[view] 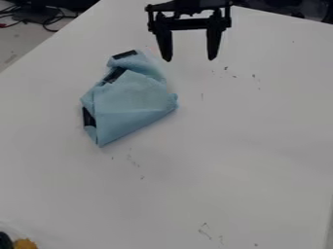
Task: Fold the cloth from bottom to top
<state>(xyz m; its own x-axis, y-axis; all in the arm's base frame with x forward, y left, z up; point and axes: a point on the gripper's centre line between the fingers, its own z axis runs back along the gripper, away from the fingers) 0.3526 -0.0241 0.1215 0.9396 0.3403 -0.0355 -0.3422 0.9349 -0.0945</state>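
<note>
The cloth (133, 99) seems mostly folded upward; maybe its uneven top needs tidying. Beside it, the gripper (189, 46) has fingers spread.

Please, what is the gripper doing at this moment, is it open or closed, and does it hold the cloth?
Gripper: open, fingers apart and nothing between them; the cloth lies on the table.

The cloth (132, 102) is coloured pale blue with black patches (89, 117); the white worktop (247, 146) is flecked with grey.
</note>
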